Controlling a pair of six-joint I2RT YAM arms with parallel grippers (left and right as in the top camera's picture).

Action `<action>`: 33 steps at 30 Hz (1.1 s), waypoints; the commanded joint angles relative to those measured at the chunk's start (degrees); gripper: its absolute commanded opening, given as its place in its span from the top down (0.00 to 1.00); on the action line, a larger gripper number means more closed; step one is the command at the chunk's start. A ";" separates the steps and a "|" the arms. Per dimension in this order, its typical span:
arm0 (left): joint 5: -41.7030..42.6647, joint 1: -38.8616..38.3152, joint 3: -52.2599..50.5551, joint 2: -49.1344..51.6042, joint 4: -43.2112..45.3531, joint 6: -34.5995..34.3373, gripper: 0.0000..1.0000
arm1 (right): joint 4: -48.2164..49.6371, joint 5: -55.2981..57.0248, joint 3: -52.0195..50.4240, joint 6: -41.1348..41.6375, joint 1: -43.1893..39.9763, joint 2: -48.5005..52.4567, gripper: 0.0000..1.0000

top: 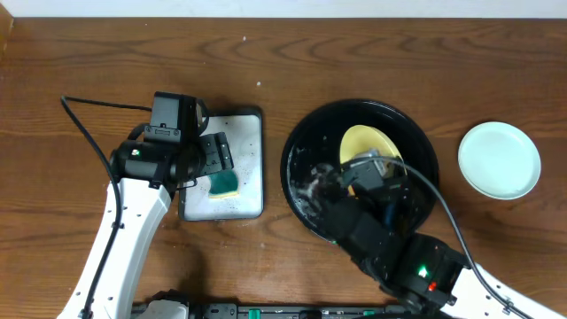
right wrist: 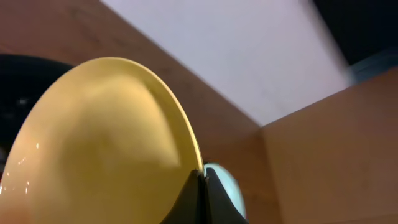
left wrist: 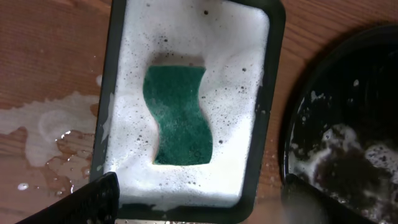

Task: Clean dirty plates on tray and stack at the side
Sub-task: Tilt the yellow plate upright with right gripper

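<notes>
My right gripper [top: 363, 165] is shut on the rim of the pale yellow plate [top: 368, 142] and holds it tilted over the black tray [top: 296, 142]. In the right wrist view the yellow plate [right wrist: 99, 143] fills the left side, and the closed gripper [right wrist: 204, 177] pinches its edge. A pale mint-blue plate [top: 499, 159] lies on the table to the tray's right, and the same mint-blue plate [right wrist: 225, 185] peeks out behind the fingers. My left gripper [top: 215, 159] hangs open over the teal sponge [left wrist: 179, 115], holding nothing. Suds lie in the black tray [left wrist: 348, 99].
The sponge lies in foam inside a small rectangular tray [left wrist: 272, 74], left of the black tray. A puddle of water [left wrist: 50, 130] wets the wood to the small tray's left. A black cable [top: 89, 133] runs along the left arm.
</notes>
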 commanded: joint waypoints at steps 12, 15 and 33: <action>0.09 0.15 1.09 0.09 -0.17 0.31 0.16 | 4.17 9.31 0.22 -7.65 3.21 -0.42 0.99; 0.11 0.15 1.09 0.09 -0.17 0.31 0.17 | 4.17 9.29 0.22 -9.60 3.23 -0.39 0.99; 0.09 0.15 1.09 0.09 -0.17 0.33 0.16 | -2.89 -27.54 0.22 21.27 -13.60 -1.16 0.63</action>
